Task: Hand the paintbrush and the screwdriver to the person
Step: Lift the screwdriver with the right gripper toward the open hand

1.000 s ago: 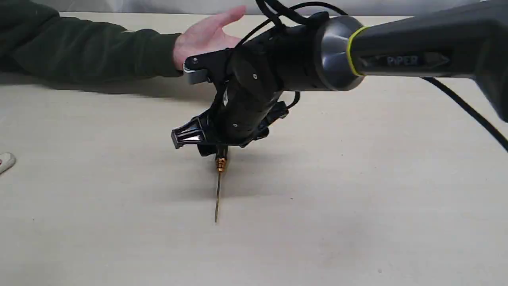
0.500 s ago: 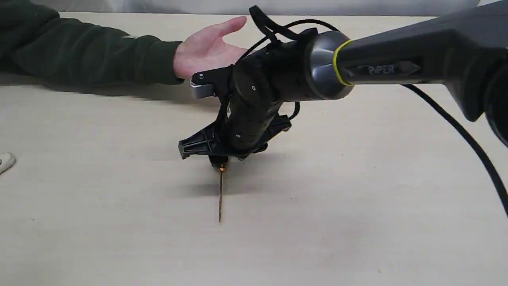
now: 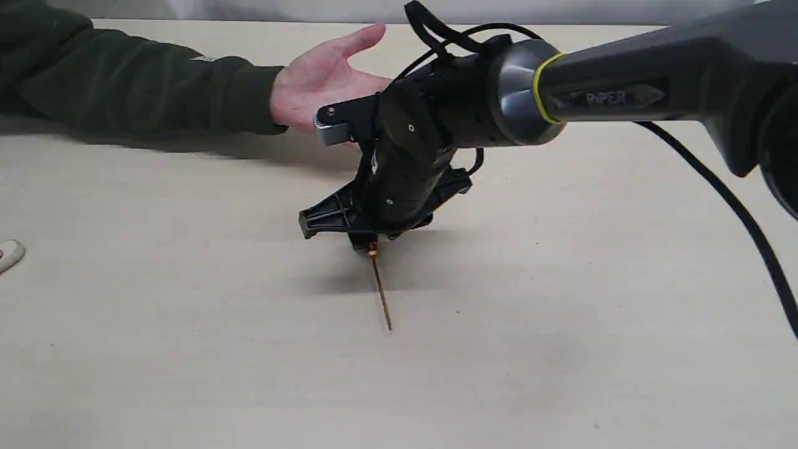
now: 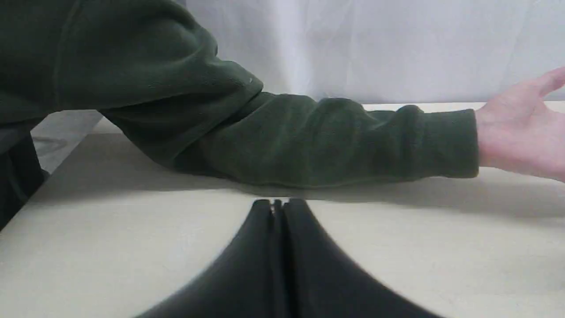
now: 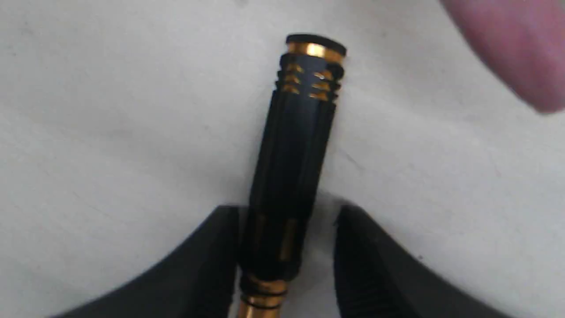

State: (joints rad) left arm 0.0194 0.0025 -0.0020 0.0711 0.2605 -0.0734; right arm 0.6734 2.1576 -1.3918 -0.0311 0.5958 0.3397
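My right gripper (image 3: 368,240) reaches across the middle of the table, pointing down, closing on the screwdriver (image 3: 380,290). The thin shaft slants down toward the table below the gold collar. In the right wrist view the black handle (image 5: 295,132) runs between my fingers (image 5: 212,247), closer to one of them. The person's hand (image 3: 324,75) lies palm up just behind the right arm, with the dark green sleeve (image 3: 143,87) stretching to the left. My left gripper (image 4: 277,204) is shut and empty, well above the table in front of the sleeve (image 4: 309,141). The paintbrush is out of view.
A small pale object (image 3: 9,254) pokes in at the table's left edge. A black cable (image 3: 735,212) hangs from the right arm (image 3: 623,93) on the right. A white backdrop (image 4: 375,44) stands behind the beige table (image 3: 561,343).
The right gripper dipped onto the screwdriver, then shifted right with it. The shaft now slants and its tip has moved right and farther from the front edge. The hand stayed put.
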